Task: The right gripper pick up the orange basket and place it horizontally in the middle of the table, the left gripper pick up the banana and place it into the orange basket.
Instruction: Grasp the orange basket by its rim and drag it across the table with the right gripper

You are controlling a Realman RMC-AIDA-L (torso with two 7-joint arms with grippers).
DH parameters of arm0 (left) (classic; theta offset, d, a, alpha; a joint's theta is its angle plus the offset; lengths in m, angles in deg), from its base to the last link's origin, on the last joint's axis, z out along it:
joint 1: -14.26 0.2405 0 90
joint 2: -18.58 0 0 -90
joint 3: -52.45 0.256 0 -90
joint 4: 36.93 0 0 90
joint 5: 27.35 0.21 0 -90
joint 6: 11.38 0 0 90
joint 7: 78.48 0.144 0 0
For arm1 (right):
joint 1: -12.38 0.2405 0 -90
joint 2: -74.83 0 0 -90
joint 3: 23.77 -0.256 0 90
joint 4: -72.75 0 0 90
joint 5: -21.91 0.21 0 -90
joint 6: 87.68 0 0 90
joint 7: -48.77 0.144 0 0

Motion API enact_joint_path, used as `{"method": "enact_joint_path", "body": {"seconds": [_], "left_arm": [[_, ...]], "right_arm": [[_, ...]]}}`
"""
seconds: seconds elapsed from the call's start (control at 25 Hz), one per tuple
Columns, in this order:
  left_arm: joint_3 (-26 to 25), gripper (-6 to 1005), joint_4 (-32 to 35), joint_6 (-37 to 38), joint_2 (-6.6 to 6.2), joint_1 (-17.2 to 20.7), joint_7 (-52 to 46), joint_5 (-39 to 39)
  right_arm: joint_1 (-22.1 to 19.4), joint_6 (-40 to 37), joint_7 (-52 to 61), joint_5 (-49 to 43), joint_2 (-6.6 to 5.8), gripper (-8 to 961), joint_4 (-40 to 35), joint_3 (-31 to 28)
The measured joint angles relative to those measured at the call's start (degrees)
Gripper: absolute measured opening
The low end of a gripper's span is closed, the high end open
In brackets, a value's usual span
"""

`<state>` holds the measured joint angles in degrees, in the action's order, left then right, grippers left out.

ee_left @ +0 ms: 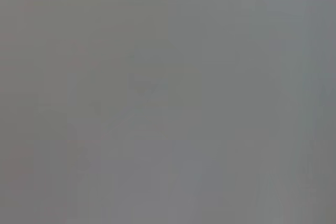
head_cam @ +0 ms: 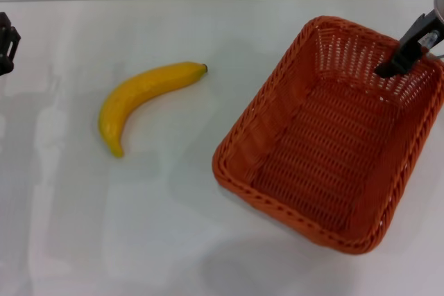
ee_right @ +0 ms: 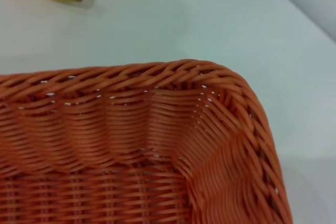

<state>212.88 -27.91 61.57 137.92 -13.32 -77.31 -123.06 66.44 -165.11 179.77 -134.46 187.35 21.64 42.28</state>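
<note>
Basket (head_cam: 326, 143) sits skewed on the tabletop (head_cam: 139, 240). My right end effector (head_cam: 411, 50) is at its far-right rim, one black finger dipping inside the wall; grip state I cannot tell. Banana (head_cam: 142, 98) lies well off toward my left. Left end effector (head_cam: 5, 43) parked at the tabletop's edge.

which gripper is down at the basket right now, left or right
The right gripper: its black fingers dip inside the orange basket at the far right rim. The left gripper sits apart at the table's left edge.
</note>
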Motion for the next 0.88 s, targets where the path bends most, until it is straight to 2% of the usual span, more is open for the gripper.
{"method": "enact_joint_path", "body": {"seconds": [0.24, 0.4, 0.68, 0.88], "left_arm": [[0.0, 850, 0.1, 0.0, 0.04, -0.1, 0.0, 0.0], [0.0, 851, 0.1, 0.0, 0.06, -0.1, 0.1, 0.0], [0.1, 850, 0.2, 0.1, 0.11, -0.4, 0.1, 0.0], [0.1, 849, 0.2, 0.0, 0.11, -0.7, 0.1, 0.0]], "right_arm": [[1.4, -7.7, 1.7, 0.0, -1.25, 244, 0.3, -5.8], [2.3, -11.0, 4.0, 0.1, -2.80, 217, 1.8, -8.1], [3.8, -13.0, 5.1, 0.4, -5.70, 156, 7.9, -14.3], [3.4, -13.0, 5.1, 0.6, -6.42, 131, 9.6, -19.1]]}}
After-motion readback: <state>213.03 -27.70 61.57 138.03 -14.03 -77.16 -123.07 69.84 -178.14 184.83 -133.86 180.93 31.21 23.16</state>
